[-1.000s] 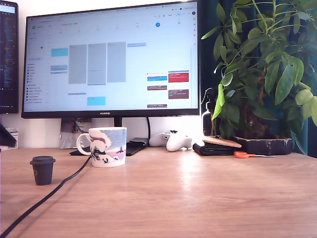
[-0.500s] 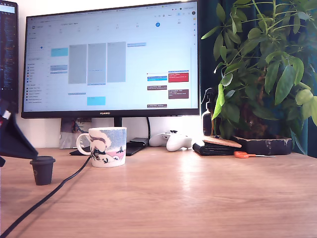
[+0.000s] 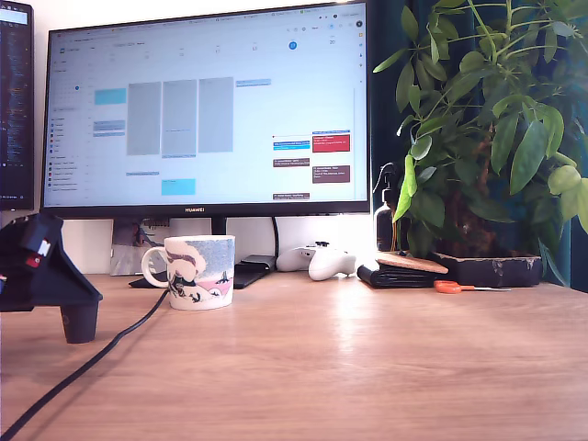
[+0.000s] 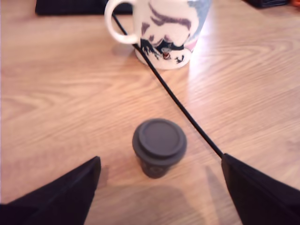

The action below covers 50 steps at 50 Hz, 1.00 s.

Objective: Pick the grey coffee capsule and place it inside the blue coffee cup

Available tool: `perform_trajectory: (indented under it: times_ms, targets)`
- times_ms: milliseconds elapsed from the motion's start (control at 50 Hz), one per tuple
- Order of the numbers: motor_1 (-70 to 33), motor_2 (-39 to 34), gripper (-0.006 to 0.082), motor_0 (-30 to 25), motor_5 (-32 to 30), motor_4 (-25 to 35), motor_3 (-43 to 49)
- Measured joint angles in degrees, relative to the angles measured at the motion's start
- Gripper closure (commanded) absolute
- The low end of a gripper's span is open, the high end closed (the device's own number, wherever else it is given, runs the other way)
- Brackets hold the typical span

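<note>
Upright on the wooden worktop (image 3: 349, 367), at the exterior view's left: grey coffee capsule (image 4: 159, 146), between spread, empty jaws of the gripper (image 4: 161, 187), untouched. To its right and farther back, blue coffee cup (image 3: 196, 272); black cable (image 4: 178, 105) just beside the capsule. Likely light, rigid, smooth, easily tipped. Best hold, by judgement: tapered body just under the wider rim.
</note>
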<state>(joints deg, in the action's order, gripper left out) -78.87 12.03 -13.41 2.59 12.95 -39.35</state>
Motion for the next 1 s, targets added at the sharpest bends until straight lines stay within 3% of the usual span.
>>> perform_trajectory:
  times_ms: [400, 460, 620, 700, 820, 1000]
  targets:
    - [-10.49, 7.82, 0.0040, 0.00, -2.80, -0.63, -1.11]
    - [-12.11, 8.63, 0.0136, 0.00, -2.82, -0.35, -1.22]
    - [-13.86, 8.87, 0.0569, 0.00, -3.43, 1.16, 0.13]
    - [-13.86, 8.87, 0.0706, 0.00, -4.31, 1.55, 0.33]
    - [-13.86, 8.87, 0.0786, 0.00, -4.33, 1.57, 0.24]
    - [-13.88, 8.87, 0.0786, 0.00, -4.33, 1.60, -0.87]
